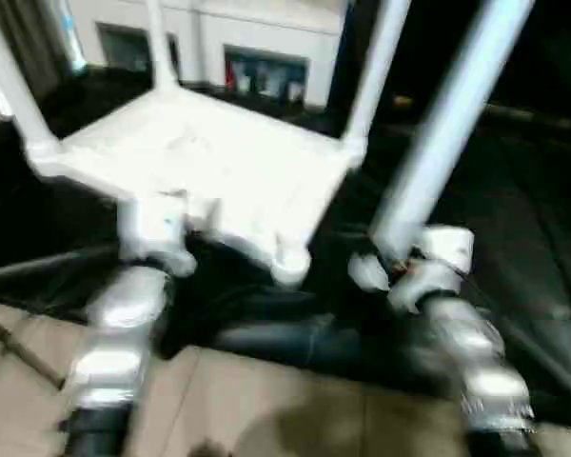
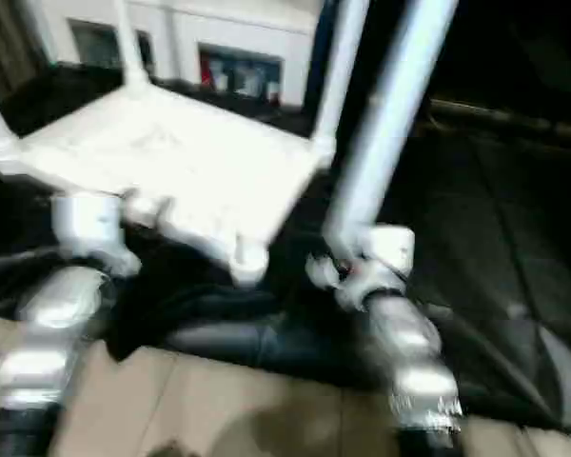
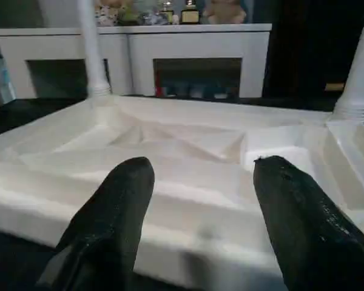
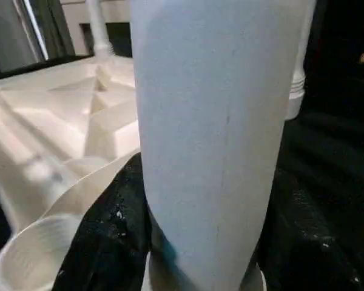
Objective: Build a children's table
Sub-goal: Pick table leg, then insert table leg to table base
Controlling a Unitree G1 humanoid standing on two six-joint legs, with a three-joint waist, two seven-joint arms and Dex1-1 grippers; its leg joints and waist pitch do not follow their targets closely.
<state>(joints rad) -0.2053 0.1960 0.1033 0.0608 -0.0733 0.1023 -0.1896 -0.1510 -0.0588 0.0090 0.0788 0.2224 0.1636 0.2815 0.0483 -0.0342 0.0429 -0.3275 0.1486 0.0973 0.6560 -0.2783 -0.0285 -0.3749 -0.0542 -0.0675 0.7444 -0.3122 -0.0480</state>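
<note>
Both differ — right gripper (image 4: 200,242) clamps a leg (image 4: 212,121); left gripper (image 3: 197,206) spread.

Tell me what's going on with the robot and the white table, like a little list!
table top: white table top lies upside down, ribbed side up
legs already in: three legs stand up from its corners, one at the right corner
empty socket: near corner socket has no leg
right claw: right claw is shut on the fourth leg, held beside the table top
left claw: left claw is open at the table top's near edge
behind: white cabinet
</note>
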